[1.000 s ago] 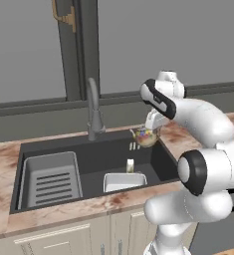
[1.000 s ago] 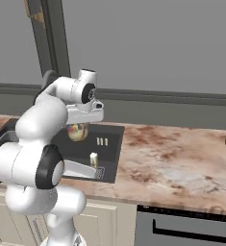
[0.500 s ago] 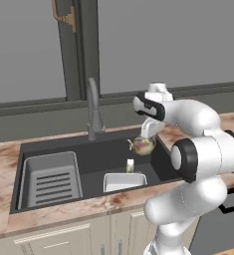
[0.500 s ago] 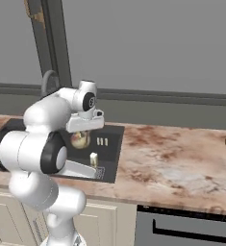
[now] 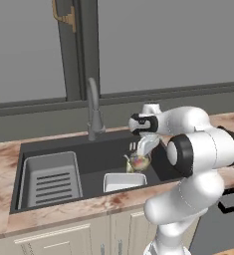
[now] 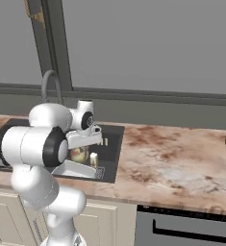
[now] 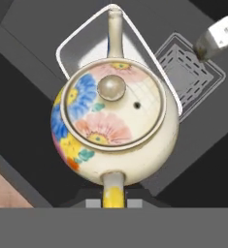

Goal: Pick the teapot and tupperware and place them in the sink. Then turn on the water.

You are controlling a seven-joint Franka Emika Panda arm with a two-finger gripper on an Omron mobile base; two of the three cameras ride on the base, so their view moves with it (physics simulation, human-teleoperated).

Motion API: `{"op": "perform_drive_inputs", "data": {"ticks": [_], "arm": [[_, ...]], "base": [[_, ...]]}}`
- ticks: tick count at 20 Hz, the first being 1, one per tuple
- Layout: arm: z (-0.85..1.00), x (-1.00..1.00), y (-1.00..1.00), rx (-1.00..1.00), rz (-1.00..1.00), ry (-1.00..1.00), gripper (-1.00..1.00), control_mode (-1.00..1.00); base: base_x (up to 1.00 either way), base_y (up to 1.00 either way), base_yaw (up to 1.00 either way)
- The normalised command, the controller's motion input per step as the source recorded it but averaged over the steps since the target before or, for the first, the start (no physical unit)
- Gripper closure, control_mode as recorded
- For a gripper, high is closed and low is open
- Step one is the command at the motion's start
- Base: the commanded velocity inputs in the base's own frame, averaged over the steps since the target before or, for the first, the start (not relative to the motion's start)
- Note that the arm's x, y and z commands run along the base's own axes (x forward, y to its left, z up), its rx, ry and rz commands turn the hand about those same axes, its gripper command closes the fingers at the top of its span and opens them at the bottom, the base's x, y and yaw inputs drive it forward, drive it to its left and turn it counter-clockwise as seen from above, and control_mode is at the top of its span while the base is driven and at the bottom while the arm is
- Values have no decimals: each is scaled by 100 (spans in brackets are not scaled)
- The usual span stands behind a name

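The teapot (image 5: 138,162), yellowish with coloured flower patches, hangs inside the sink (image 5: 63,144), a wide dark basin. My gripper (image 5: 144,149) is shut on the teapot's handle. In the hand view the teapot (image 7: 115,126) is seen from above, lid knob up, with my gripper (image 7: 114,201) clamped on the handle at the bottom. Its spout points over the tupperware (image 7: 67,48), a white shallow container on the basin floor. The tupperware (image 5: 124,182) lies at the sink's front, just below and left of the teapot. From the right, the teapot (image 6: 78,153) hangs above the tupperware (image 6: 81,169). The water is out of view.
A tall grey arched faucet (image 5: 93,109) stands behind the basin. A grey slotted rack (image 5: 51,179) fills the sink's left part. The square drain (image 7: 183,72) lies beside the tupperware. Speckled counter (image 6: 172,163) stretches to the right of the sink.
The arm has swung left and down, carrying the teapot from above the sink's right rim into the basin over the tupperware.
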Motion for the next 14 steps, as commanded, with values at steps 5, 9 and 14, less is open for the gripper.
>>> {"op": "perform_drive_inputs", "data": {"ticks": [5,9,14], "arm": [[-56,21,13,0,3,0,100,-100],[-31,46,11,0,1,0,100,-100],[-24,43,7,0,1,0,100,-100]], "base": [[0,0,0],[0,0,0],[0,0,0]]}}
